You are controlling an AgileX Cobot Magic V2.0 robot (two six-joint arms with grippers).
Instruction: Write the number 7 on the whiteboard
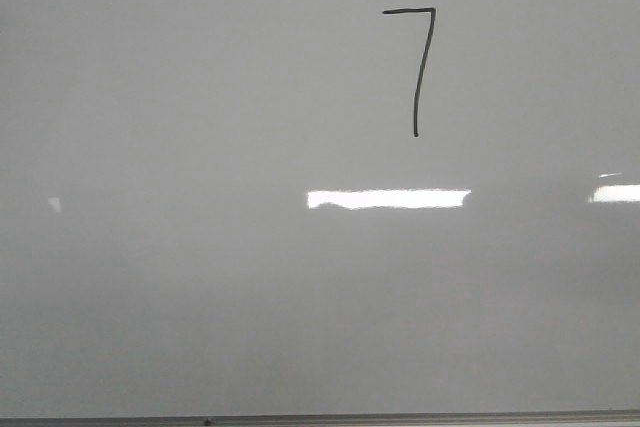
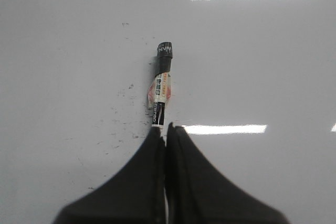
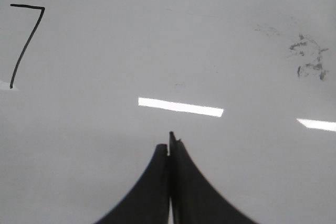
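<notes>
Ink on the whiteboard (image 1: 200, 277) already forms the number 7 (image 1: 420, 57), sitting in the upper right of centre in the front view: a short level top bar and a long stem that runs nearly straight down, bowing slightly leftward at its foot. Its long axis is close to vertical in that frame. In the right wrist view the same digit shows in the upper left corner, stem leaning down and to the left.

The left gripper (image 2: 166, 132) has its jaws pressed together on nothing; a marker (image 2: 161, 90) sits past the fingertips toward the top of that frame, black end away from the fingers. Whether that dark end is a cap or the nib cannot be told. The right gripper (image 3: 169, 148) has its jaws closed together with nothing visibly between them.

Judging by its look, the marker is light, rigid and smooth-barrelled, so a firm pinch low on the barrel should stop it twisting. The board looks glossy and hard, and fresh ink would likely smear if brushed; grey smudges (image 3: 307, 56) mark the upper right of the right wrist view.

With the digit complete, the task appears essentially done.
</notes>
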